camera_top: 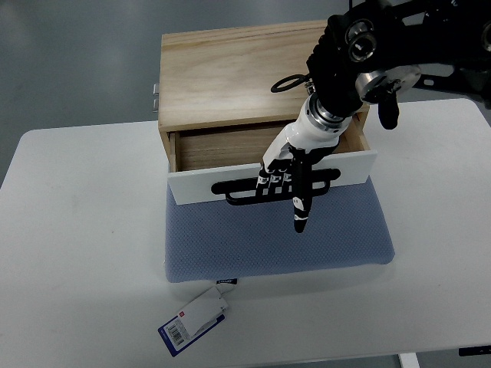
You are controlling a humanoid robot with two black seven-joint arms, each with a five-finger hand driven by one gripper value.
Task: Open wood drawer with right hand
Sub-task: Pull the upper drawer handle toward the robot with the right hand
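right hand [288, 180] curled on black handle [238, 190], seemingly hooked | wood drawer [230, 147] partly pulled out, white front above blue pad [276, 238] | near table [77, 230] back edge

One camera only, the top view. It sits high on the robot's own side and looks steeply down and forward, so the near edge of the table [84, 253] runs along the bottom of the picture and the grey floor [77, 61] fills the top. It stands at middling range, taking in nearly the whole tabletop. The right arm [383, 54] enters from the upper right edge.
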